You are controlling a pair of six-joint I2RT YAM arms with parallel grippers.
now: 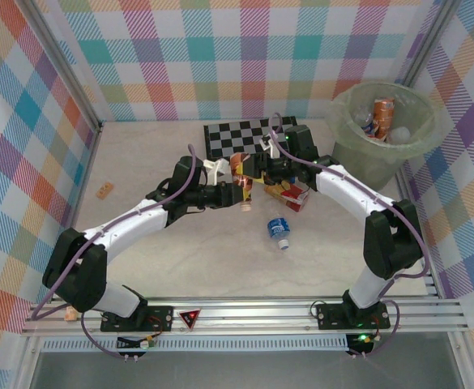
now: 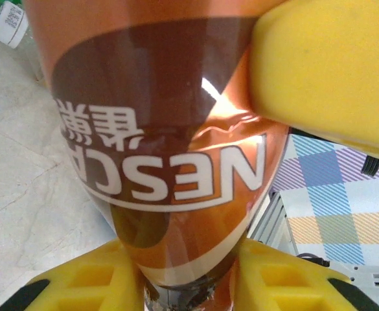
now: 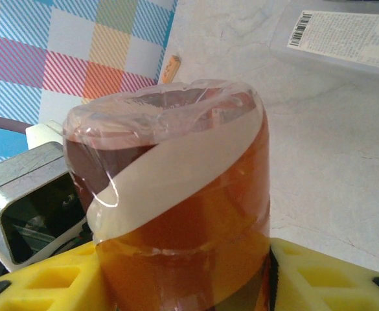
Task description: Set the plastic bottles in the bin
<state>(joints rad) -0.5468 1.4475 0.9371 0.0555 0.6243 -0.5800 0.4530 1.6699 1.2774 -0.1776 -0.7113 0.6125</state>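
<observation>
Top external view: the two arms meet at mid-frame over one Nescafe bottle (image 1: 241,173), orange-brown with a dark brown band. The left gripper (image 1: 238,193) comes in from the lower left and the right gripper (image 1: 269,168) from the right.

In the left wrist view the bottle (image 2: 170,129) crowds the lens, its white lettering upside down. The left gripper (image 2: 189,288) has its yellow fingers (image 2: 79,282) pressed to either side of the narrow end. Another yellow pad (image 2: 325,65) lies against the bottle at upper right.

The right wrist view shows the bottle's (image 3: 183,214) base end wrapped in glossy film with a cream stripe. The right gripper (image 3: 189,282) is closing on it, fingers (image 3: 332,272) at its sides.

Just right of the grippers a red-and-white carton (image 1: 289,194) lies on the table (image 1: 180,259). A clear blue-labelled bottle (image 1: 278,231) lies below centre. The checkerboard (image 1: 232,136) sits behind the arms. The bin (image 1: 346,142) stands at upper right, well apart, with an orange bottle (image 1: 382,113) inside. A wooden block (image 1: 104,191) rests at far left.
</observation>
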